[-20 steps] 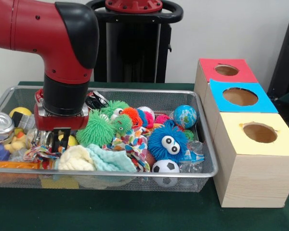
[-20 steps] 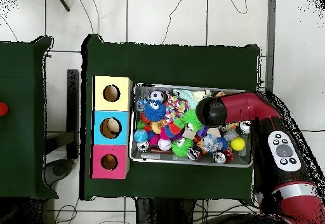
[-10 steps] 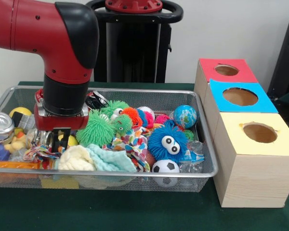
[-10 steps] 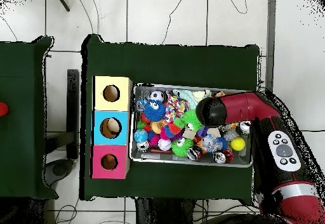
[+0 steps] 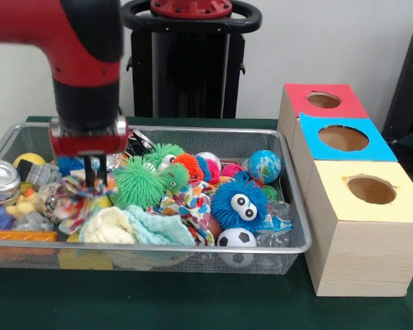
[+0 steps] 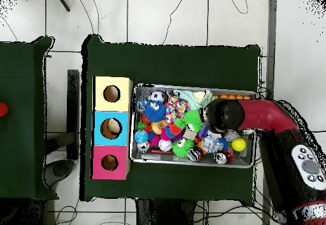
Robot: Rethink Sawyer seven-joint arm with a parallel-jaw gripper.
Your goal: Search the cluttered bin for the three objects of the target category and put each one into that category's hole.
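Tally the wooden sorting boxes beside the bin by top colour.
Red-topped box: 1
Blue-topped box: 1
Yellow-topped box: 1
Total: 3

Blue googly-eyed fuzzy toy [image 5: 239, 201]: middle right
Soccer ball [image 5: 236, 238]: just below it
Green spiky ball [image 5: 136, 183]: centre
Globe ball [image 5: 264, 166]: far right corner
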